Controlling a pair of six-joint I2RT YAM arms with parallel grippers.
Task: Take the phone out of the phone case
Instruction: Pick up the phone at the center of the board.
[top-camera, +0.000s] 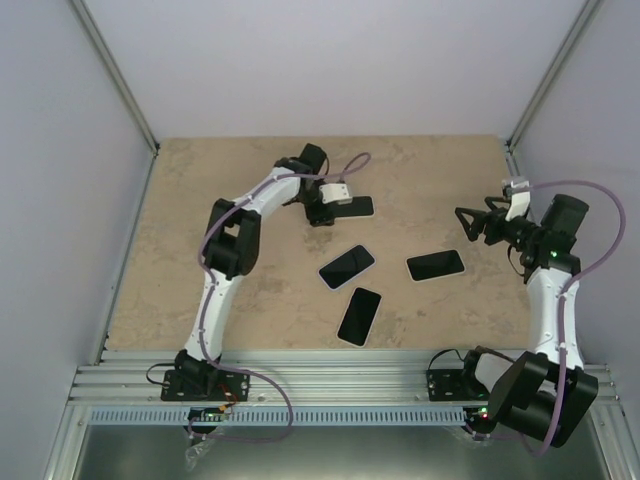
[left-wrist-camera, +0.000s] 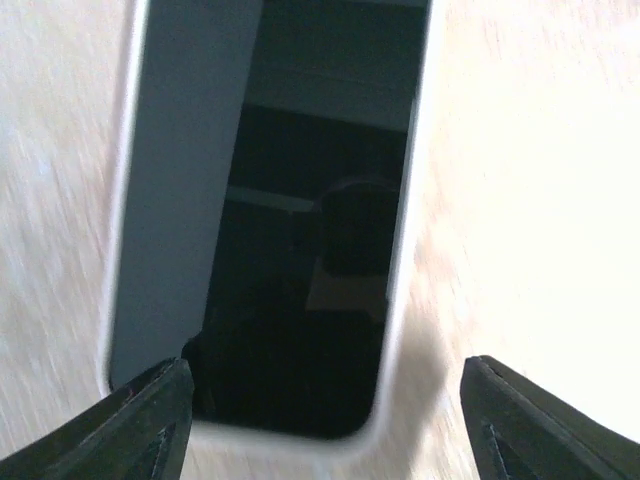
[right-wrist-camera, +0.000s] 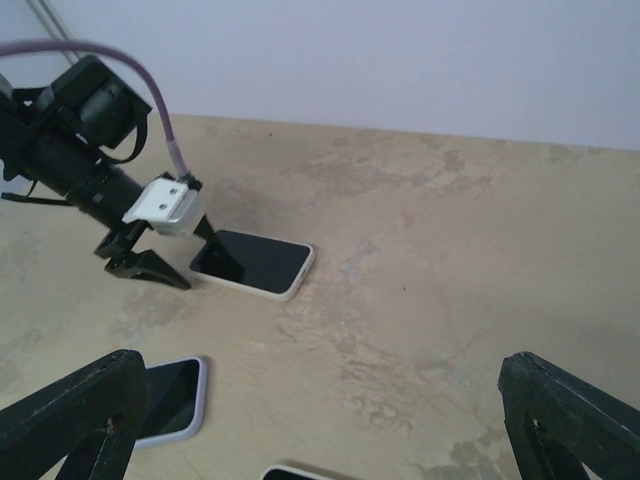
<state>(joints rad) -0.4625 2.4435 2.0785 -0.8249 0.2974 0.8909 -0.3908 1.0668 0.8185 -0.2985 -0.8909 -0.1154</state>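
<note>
A phone in a white case (top-camera: 354, 207), with a black screen, lies flat at the back middle of the table. My left gripper (top-camera: 322, 211) is open at its left end. In the left wrist view the phone (left-wrist-camera: 300, 230) fills the frame, and its near end lies between the two open fingers (left-wrist-camera: 150, 420), with the left finger close to the case's corner. The right wrist view shows the same phone (right-wrist-camera: 255, 262) and the left gripper (right-wrist-camera: 190, 268). My right gripper (top-camera: 470, 224) is open and empty, above the table at the right.
Three other cased phones lie on the table: one in the middle (top-camera: 347, 266), one nearer the front (top-camera: 360, 315), and one to the right (top-camera: 436, 265). Grey walls enclose the table, and a metal rail (top-camera: 330, 375) runs along the near edge.
</note>
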